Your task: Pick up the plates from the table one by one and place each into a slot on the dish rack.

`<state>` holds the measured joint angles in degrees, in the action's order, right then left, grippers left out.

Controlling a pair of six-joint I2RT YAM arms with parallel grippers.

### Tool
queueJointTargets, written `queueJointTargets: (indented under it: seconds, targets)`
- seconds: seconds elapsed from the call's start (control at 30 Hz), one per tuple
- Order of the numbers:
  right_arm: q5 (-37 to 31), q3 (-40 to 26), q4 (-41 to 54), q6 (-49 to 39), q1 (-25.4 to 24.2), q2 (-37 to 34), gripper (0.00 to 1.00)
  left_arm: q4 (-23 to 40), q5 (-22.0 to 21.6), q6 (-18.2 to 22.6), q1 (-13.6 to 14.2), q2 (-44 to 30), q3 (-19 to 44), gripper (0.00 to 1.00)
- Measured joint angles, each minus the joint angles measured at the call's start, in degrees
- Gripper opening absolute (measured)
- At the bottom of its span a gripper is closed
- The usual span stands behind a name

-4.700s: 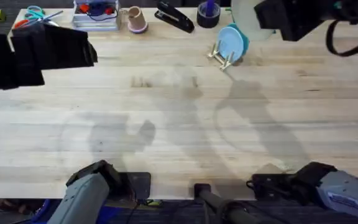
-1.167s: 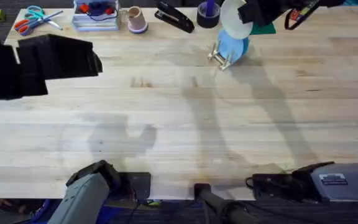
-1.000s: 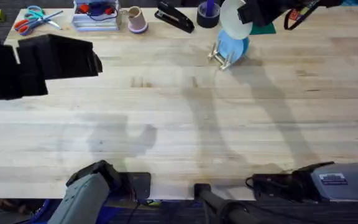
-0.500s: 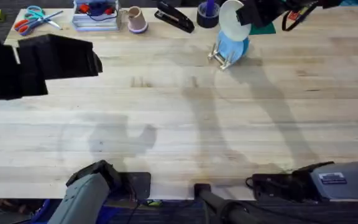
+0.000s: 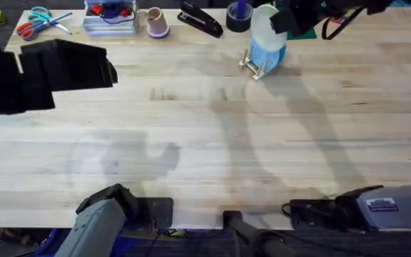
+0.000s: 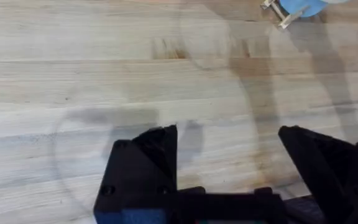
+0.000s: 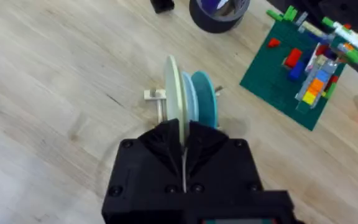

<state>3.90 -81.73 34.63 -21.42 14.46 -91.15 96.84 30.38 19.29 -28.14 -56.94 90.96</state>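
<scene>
From overhead, the right arm's black two-finger tool point(image 5: 282, 19) is way out at the far edge of the pale plank-wood bench point(image 5: 205, 143), pinching the small pale yellow-green round plate point(image 5: 261, 21) on edge, I'd guess so it can drop straight down between slats. It sits right above the little light-wood slatted dish rack point(image 5: 253, 66), where the matching light blue and teal round plates point(image 5: 270, 48) already stand upright in slots. So that's three plates total, two racked and one in the air, none left lying flat on the bench that I can spot. The left arm's black tool point(image 5: 63, 64) hangs off to the left side, well apart from all that. In the left wrist view its tool point(image 6: 229, 162) is spread wide with nothing between the fingers, just bare bench under it, and the rack with the blue plate peeks in far off. In the right wrist view the tool point(image 7: 184, 149) is clamped tight on the yellow-green plate's point(image 7: 174, 96) rim, held vertical and just beside the blue plate point(image 7: 205, 102), lined up parallel with it over the rack point(image 7: 155, 94), looks like it's aiming for the neighbouring slot.
</scene>
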Motion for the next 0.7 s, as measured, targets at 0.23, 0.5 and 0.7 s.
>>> queueJointTargets:
  seconds: [0.23, 0.5, 0.7]
  targets:
    - [0.01, 1.83, -1.55, 0.01, 0.00, 0.02, 0.027, 0.00, 0.01, 0.00, 0.00, 0.00, 0.00, 0.995]
    - [1.36, 2.61, -2.95, 0.03, 0.00, -0.07, 0.027, 0.00, -0.01, 0.00, 0.00, -0.01, 0.00, 0.996]
    - [3.32, 2.61, -3.10, 0.64, 0.15, -2.00, 0.027, 0.00, 0.01, 0.00, 0.00, 0.01, 0.00, 0.995]
